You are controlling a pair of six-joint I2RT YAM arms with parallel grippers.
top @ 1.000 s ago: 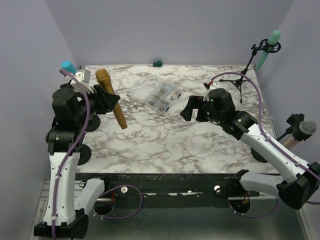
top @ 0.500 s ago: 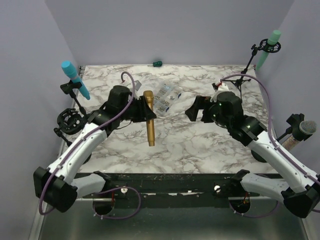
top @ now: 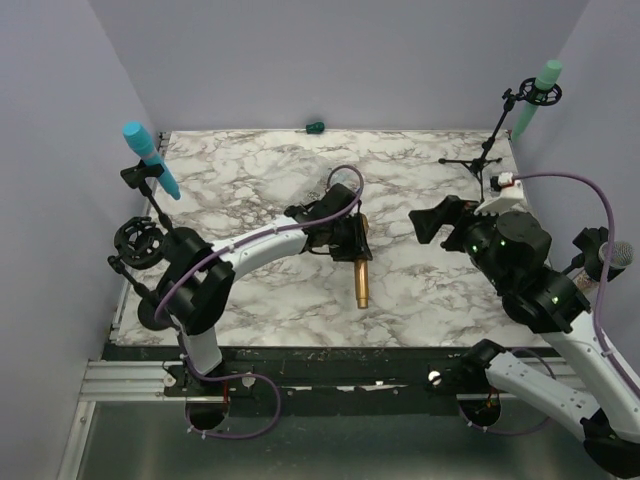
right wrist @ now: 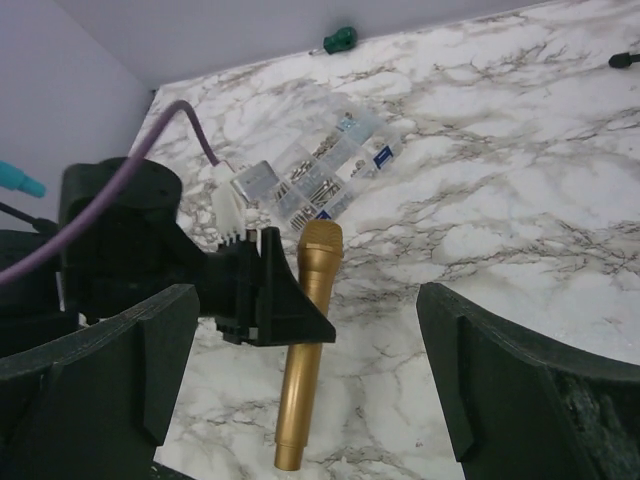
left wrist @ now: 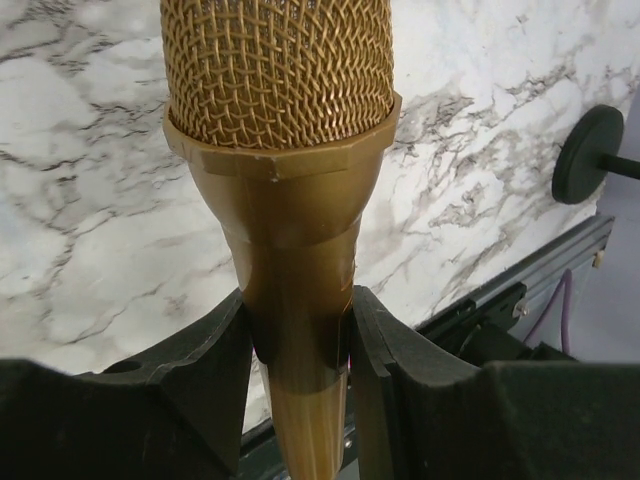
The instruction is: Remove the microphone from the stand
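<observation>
**Top view.** The left gripper (top: pixel 350 243) is stretched out over the middle of the marble table (top: pixel 250 290) and is pinching the gold microphone (top: pixel 361 280) just below its head. The microphone's long axis runs far to near, with the head toward the back wall and the tail toward the arm bases. It is well apart from the ring-shaped stand (top: pixel 135 243) at the left edge, which holds nothing. The right gripper (top: pixel 432 222) hangs to the right of the microphone, near it but not touching, with its jaws spread. A teal microphone (top: pixel 152 158) is clipped on another stand at the left.

**Left wrist view.** The two dark fingers (left wrist: pixel 215 350) press on either side of the microphone's tapering body directly under the mesh head, which fills the top of the frame. The hold looks square and centred. Whether the tail touches the table cannot be told.

**Right wrist view.** This gripper's own fingers (right wrist: pixel 100 370) stand wide at both edges of the frame and hold nothing. The microphone lies straight ahead between them, tail nearer the camera, with a clear plastic box (right wrist: pixel 330 165) just beyond its head.

**Assessment.** The microphone appears to be off its stand already. The left arm has possession. The right arm is angled across the shaft, and any handover would take the free lower half.
</observation>
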